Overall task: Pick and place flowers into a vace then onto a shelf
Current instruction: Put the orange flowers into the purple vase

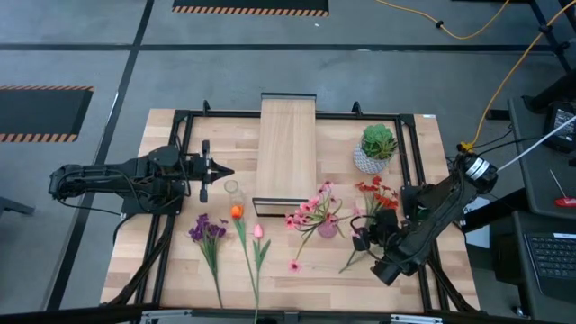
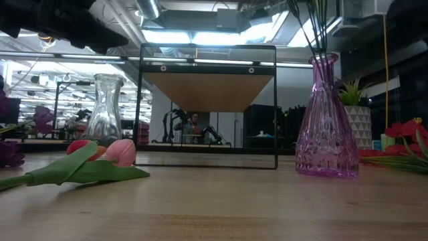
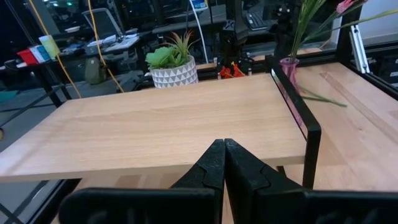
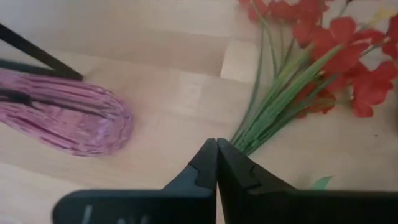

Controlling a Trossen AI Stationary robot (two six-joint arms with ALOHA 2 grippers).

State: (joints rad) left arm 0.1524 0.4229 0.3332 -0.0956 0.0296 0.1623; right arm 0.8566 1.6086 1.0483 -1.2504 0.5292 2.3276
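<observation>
1. Your shelf [image 1: 287,148], the long light-wood stand at the middle of the table [image 1: 162,261], carries nothing on its plank top, so the final placing is not yet done.
2. Your left arm lies level over the table's left side, its left gripper [image 1: 225,171] pointing at the shelf's side with fingers pressed together and empty; in the left wrist view the closed tips sit just before the plank edge.
3. Your right arm folds in from the table's right edge, and its right gripper [image 4: 216,163] hangs low with fingers closed on nothing, the tips just beside the green stems of the red blooms [image 1: 376,191].
4. Only the pink blossoms [image 1: 315,209] stand in the purple vase [image 2: 327,127], which rests on the table near the shelf's front end.
5. The clear vase [image 2: 105,110] stands empty by the shelf's left front corner.
6. Lying loose on the table: the purple cluster [image 1: 208,230], orange tulip [image 1: 237,212] and pink tulip [image 1: 258,231] on the left, the red blooms on the right.
7. By this evidence, most of your job remains.
</observation>
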